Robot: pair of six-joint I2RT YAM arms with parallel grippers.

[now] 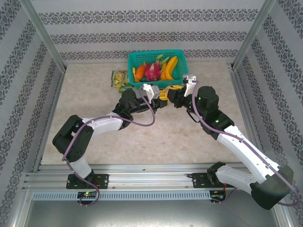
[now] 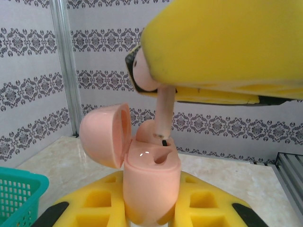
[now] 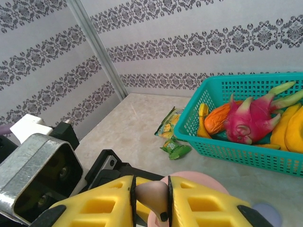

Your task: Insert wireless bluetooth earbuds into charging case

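The right gripper (image 3: 151, 188) is pinched narrow on a pale pink earbud (image 3: 151, 197), gripping its bulb so the stem hangs free below. The left wrist view shows that stem pointing straight down, its tip just above the charging case (image 2: 151, 176), close to an open socket. The left gripper (image 2: 151, 201) is clamped on the case from both sides and holds it upright off the tabletop (image 1: 156, 137), likely so it cannot slide as the bud is pushed in. The lid (image 2: 106, 135) swings open toward 9 o'clock, leaving the top clear. A rounded pink shape behind the stem may be a bud already seated; I cannot tell. From above, a green basket (image 1: 156, 53) of fruit sits at 12 o'clock and snack packets (image 1: 119, 78) at 10 o'clock.
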